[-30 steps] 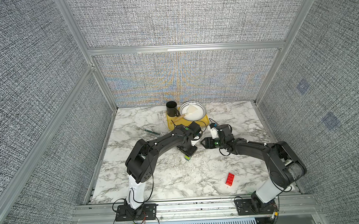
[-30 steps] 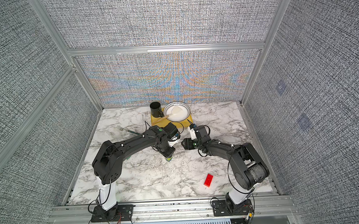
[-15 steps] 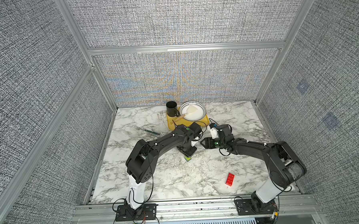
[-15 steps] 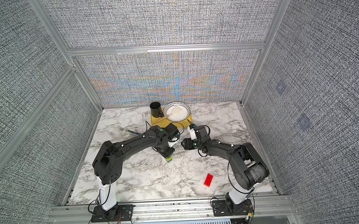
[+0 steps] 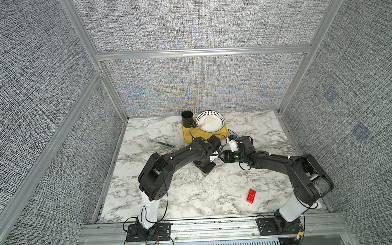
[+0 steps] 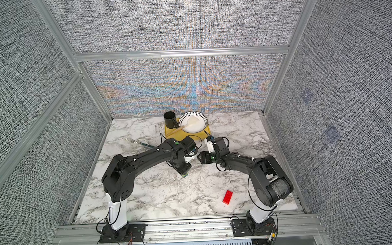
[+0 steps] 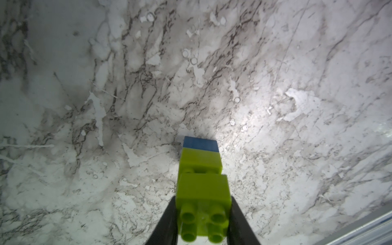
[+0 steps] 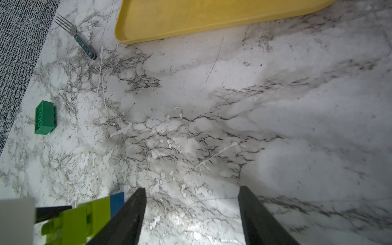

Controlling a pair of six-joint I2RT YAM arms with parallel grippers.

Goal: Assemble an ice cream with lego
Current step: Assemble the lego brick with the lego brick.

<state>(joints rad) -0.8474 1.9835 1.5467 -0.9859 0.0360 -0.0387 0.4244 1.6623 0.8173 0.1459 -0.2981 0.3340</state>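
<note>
Left claw: your left claw (image 7: 203, 203) is pinching the upper lime-green brick (image 7: 203, 191) by two opposite sides, with the brick's studs turned toward the wrist camera.
Stack: that brick tops a short stack (image 5: 205, 174). Below it you have the lower lime-green brick (image 7: 200, 160), then the blue brick (image 7: 200, 145), whose foot meets the tabletop (image 5: 193, 196).
Seating: a thin gap with studs showing in it separates the two lime-green bricks. The lower lime-green and the blue sit flush.
Right claw: your right claw (image 8: 192, 189) is spread wide with only bare marble between its fingers. The stack lies just outside one finger, close but not touching.
From above: in both top views the claws face each other near the middle of the tabletop, near yet apart, with the left one pointing down over the stack.
Red brick: the red brick (image 5: 251, 196) lies flat, studs up, toward the front on your right, well apart from both claws.
Dark green brick: the dark green brick (image 8: 45, 117) lies on its side close to the foot of a fabric wall. You see it whole only in the right wrist view.
Yellow tray: the yellow tray (image 5: 185, 133) sits at the back and carries a black mug (image 5: 187, 121) and a bowl (image 5: 210, 112).
Bowl: it holds a white spatula (image 5: 209, 120), whose wooden handle sticks out over the rim toward the mug.
Mug: its inside shows only dark, so you cannot tell the contents.
Fork: the fork (image 5: 160, 142) lies on the tabletop left of the tray, apart from it.
</note>
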